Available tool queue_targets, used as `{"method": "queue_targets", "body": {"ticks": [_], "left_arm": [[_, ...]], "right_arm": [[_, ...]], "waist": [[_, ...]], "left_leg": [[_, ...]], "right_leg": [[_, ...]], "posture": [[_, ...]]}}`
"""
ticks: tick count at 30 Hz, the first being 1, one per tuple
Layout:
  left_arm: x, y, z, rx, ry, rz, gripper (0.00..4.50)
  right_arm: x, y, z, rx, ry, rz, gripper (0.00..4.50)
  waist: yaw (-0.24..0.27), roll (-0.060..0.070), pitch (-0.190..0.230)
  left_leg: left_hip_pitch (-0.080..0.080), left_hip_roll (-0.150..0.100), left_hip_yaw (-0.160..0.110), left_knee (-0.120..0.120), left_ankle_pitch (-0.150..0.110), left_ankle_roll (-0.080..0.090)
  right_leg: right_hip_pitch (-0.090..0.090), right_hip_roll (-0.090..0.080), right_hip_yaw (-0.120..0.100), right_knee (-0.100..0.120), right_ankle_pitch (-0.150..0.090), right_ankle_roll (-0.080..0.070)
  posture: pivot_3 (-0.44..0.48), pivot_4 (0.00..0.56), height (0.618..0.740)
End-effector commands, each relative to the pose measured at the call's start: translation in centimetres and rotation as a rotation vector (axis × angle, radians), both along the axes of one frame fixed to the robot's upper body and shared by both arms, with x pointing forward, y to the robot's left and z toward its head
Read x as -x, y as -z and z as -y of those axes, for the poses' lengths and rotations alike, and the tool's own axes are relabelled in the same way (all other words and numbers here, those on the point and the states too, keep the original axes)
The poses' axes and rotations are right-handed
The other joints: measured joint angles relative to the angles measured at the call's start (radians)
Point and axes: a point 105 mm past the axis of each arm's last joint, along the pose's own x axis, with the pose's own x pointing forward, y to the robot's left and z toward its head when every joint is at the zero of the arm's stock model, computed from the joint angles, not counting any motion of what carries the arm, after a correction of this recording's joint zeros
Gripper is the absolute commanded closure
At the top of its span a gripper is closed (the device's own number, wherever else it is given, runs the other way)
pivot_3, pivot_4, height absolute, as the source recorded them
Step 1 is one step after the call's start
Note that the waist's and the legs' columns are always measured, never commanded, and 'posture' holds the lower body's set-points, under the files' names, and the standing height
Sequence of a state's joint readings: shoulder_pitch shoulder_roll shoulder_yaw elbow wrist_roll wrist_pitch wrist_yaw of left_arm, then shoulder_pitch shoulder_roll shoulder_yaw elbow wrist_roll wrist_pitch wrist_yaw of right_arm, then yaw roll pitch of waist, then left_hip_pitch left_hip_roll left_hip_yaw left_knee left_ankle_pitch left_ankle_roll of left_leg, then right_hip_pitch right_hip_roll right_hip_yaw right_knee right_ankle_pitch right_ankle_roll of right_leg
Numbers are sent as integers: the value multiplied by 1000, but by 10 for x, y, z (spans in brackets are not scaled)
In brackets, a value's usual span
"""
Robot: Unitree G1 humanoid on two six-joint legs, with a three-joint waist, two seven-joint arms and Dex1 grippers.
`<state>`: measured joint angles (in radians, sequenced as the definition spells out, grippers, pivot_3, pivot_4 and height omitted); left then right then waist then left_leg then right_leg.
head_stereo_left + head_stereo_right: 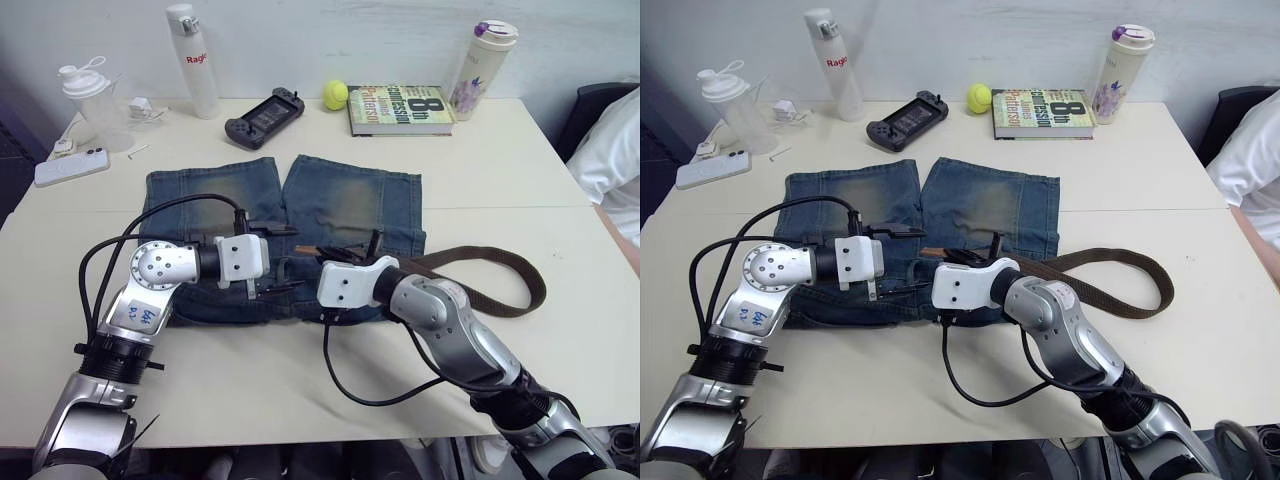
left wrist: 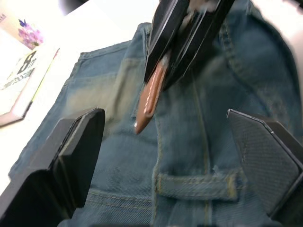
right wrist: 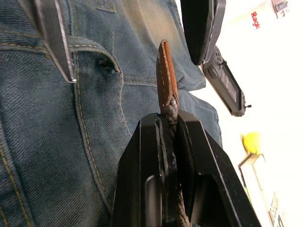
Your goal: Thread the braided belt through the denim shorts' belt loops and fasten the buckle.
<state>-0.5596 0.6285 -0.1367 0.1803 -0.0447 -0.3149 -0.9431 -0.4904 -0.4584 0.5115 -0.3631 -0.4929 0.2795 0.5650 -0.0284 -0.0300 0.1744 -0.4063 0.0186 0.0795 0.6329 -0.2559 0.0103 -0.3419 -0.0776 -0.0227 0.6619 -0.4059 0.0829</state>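
Two silver robot arms reach in from the worktop's near edge over a pair of blue denim shorts (image 1: 300, 215) with faded tan patches, spread flat at mid-worktop with the legs pointing to the far edge. Right gripper (image 3: 168, 118), forearm angled in from the near right corner, has its jaws clamped on the tan tip of a dark-brown braided belt (image 1: 500, 270), holding it just above the waistband. From there the belt loops out over the bare worktop (image 1: 500, 160) toward the right edge and doubles back to the shorts. Left gripper (image 1: 262, 260), elbow bent near the left edge, lies level across the waistband facing the right one, jaws wide apart, with one denim belt loop (image 2: 189, 182) between them in the left wrist view.

Along the far edge stand a clear shaker bottle (image 1: 85, 95), a white flask (image 1: 192, 60), a black game controller (image 1: 265, 115), a yellow tennis ball (image 1: 335, 94), a paperback book (image 1: 400, 108) and a floral tumbler (image 1: 480, 65). A white phone (image 1: 70, 165) lies near the far left corner. A person's white sleeve (image 1: 615, 155) shows at the right edge.
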Motion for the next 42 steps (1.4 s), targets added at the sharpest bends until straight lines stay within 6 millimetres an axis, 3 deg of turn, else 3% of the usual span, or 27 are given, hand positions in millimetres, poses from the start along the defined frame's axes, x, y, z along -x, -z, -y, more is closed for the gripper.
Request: {"method": "queue_targets", "body": {"ticks": [1,4,6,8,15,23,28,30,31,33,36,39,42], "left_arm": [[-5,-11,7,18,5,86,0],[-7,-11,12,33,16,96,0],[-3,-11,18,53,41,92,559],[-2,-10,20,54,48,96,1287],[1,-8,20,51,63,99,4484],[2,-3,22,37,61,102,4484],[1,-3,22,37,50,115,4500],[0,-3,21,33,42,129,4500],[-1,-4,20,30,35,143,4500],[-1,-6,17,26,24,184,4500],[-1,-15,15,30,14,299,4500],[1,-16,12,27,17,356,4500],[4,-17,8,33,22,382,4500]], "right_arm": [[6,-11,-5,-7,-36,54,4483],[7,-11,-6,-6,-43,59,4483],[7,-11,-6,-3,-44,60,4500],[7,-11,-6,-3,-46,61,4500],[9,-10,-7,-1,-51,59,4500],[8,-10,-5,-14,-40,55,4500],[7,-18,3,-95,-3,32,2440],[8,-23,11,-157,26,-11,1387],[9,-24,19,-202,47,-66,979],[16,-30,35,-336,91,-196,979],[41,-34,50,-560,84,-506,979],[58,-33,52,-741,83,-807,979],[70,-12,38,-1006,31,-1148,979]], "waist": [[0,0,0],[0,0,0],[0,0,0],[-1,0,0],[0,0,0],[0,0,0],[0,0,0],[1,0,0],[1,0,0],[2,0,0],[3,0,0],[-1,0,0],[-1,0,-1]], "left_leg": [[0,0,0,0,0,0],[0,0,0,0,0,0],[0,0,0,0,0,0],[0,0,0,0,0,0],[0,0,0,1,0,0],[0,0,0,1,0,0],[0,0,0,1,0,0],[0,0,0,1,0,0],[0,0,0,1,0,0],[0,0,0,0,0,0],[0,0,-1,1,0,0],[0,0,-2,0,0,0],[1,1,-2,-2,0,0]], "right_leg": [[0,0,0,0,0,0],[0,0,0,0,0,0],[0,0,-1,0,0,0],[0,0,-1,0,0,0],[0,0,-1,0,0,0],[0,0,-1,0,0,0],[0,0,-1,1,0,0],[0,0,-1,0,0,0],[0,0,-1,0,0,0],[0,0,-1,0,0,0],[1,0,-1,0,0,0],[1,0,-1,1,0,0],[0,1,-1,2,0,0]], "posture": [[0,150,740],[0,150,740],[0,150,740],[0,150,740],[0,150,740],[0,150,740],[0,150,740],[0,150,740],[0,150,740],[0,150,740],[0,150,740],[0,150,740],[0,150,740]]}}
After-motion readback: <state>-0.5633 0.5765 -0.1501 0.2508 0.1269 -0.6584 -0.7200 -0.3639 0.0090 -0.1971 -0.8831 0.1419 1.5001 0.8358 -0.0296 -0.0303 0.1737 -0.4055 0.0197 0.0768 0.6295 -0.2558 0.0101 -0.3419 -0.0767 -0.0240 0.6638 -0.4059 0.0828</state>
